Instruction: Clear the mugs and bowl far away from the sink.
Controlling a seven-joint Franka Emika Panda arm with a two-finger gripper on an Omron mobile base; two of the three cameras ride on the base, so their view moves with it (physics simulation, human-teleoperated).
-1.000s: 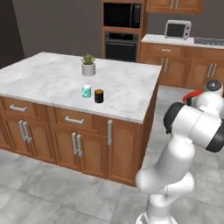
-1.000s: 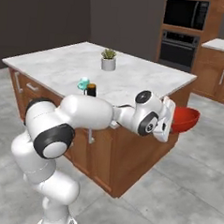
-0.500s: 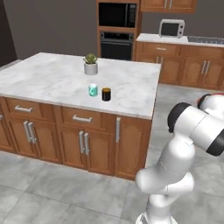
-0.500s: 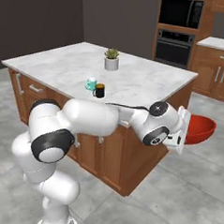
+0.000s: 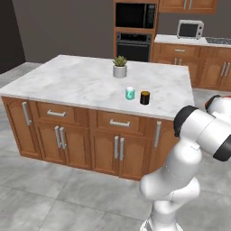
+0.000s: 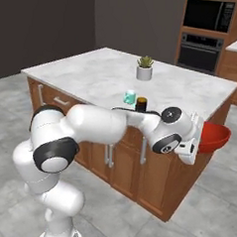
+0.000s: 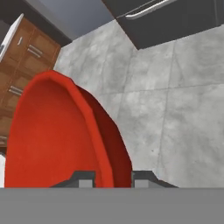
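Past the desk's (image 6: pixel 191 97) right edge, jaws pinch the red bowl's (image 6: pixel 213 137) rim; teal mug (image 5: pixel 130 93) and black mug (image 5: pixel 145 97) sit together

Soft, even rendered light with faint shadows and no glare; all views look slightly blurred, perhaps from low resolution.

Bowl (image 7: pixel 57 135): solid red, inside and out, no pattern. Teal mug (image 5: pixel 130 93): plain turquoise. Black mug (image 5: pixel 145 97): black outside, orange at the rim. Desk (image 5: pixel 81 81): white marble top with faint grey veining; cabinet fronts warm brown wood, silver handles. Plant pot (image 5: pixel 119 71): white, green leaves. Floor (image 5: pixel 54 194): grey mottled tiles. Gripper (image 7: pixel 113 178): dark grey fingers.
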